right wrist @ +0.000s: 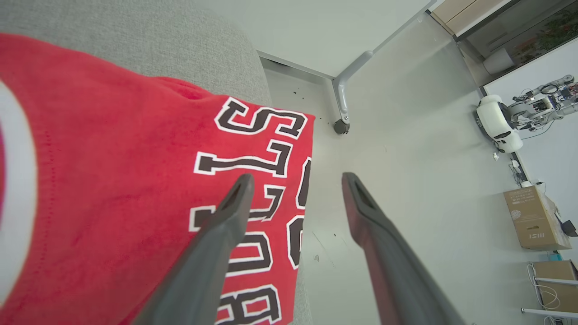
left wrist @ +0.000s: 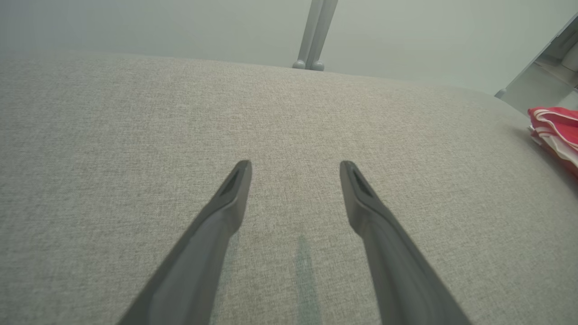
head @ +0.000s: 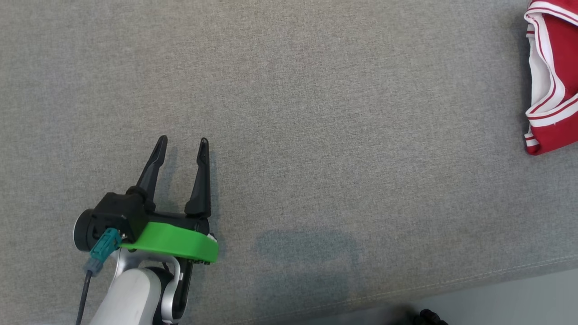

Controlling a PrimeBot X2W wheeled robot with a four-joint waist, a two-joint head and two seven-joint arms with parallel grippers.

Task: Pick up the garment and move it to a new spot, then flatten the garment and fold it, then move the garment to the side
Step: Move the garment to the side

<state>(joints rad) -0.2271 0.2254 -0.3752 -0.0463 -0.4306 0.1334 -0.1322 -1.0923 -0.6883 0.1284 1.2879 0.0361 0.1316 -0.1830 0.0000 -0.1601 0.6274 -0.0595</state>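
Jaws on both arms stand wide with nothing between them. The garment (right wrist: 113, 180), red with white trim and black letters edged in white, lies folded at the far right of the grey fabric-covered table (head: 316, 113), cut off by the head view's right border; in the right wrist view its lettered part reaches the table's edge.

The right gripper (right wrist: 297, 180) hangs over that edge: one finger shows over the lettering, the other over the pale floor (right wrist: 406, 180) beyond. Whether either finger touches the cloth I cannot tell (the view looks along them at a slant).

The left gripper (head: 183, 140) is well apart from the garment, at the lower left of the head view, its dark fingers pointing up the picture over bare grey fabric, with a green collar (head: 176, 241) behind them. In its own wrist view the garment shows small at the right border.

A soft shadow (head: 307, 253) lies on the table just right of the left arm. Off the table, the right wrist view shows a metal leg on a castor (right wrist: 341, 104), a cardboard box (right wrist: 535, 219) and a white machine (right wrist: 496, 122) by the wall.
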